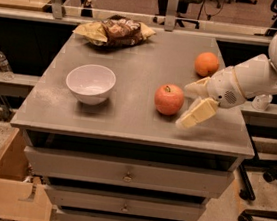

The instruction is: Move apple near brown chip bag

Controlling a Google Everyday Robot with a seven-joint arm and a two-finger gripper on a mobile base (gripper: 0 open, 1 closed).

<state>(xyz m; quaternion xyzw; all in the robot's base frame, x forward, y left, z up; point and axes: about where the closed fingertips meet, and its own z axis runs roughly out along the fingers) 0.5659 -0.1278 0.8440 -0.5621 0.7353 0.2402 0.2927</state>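
Note:
The pinkish-red apple (pixel 169 99) stands on the grey table top (pixel 135 56), right of the middle and near the front. My gripper (pixel 191 101) is just to the right of the apple at table height, open, its two pale fingers (pixel 197 113) spread towards the apple. The apple is not between them. The brown chip bag (pixel 117 31), dark in the middle with pale yellow ends, lies at the back left of the table, far from the apple.
A white bowl (pixel 90 82) stands at the front left. A smaller orange fruit (pixel 206 64) sits behind my gripper near the right edge. Drawers are below the top, a cardboard box (pixel 15 188) lies on the floor at left, and a water bottle (pixel 1 63) stands further left.

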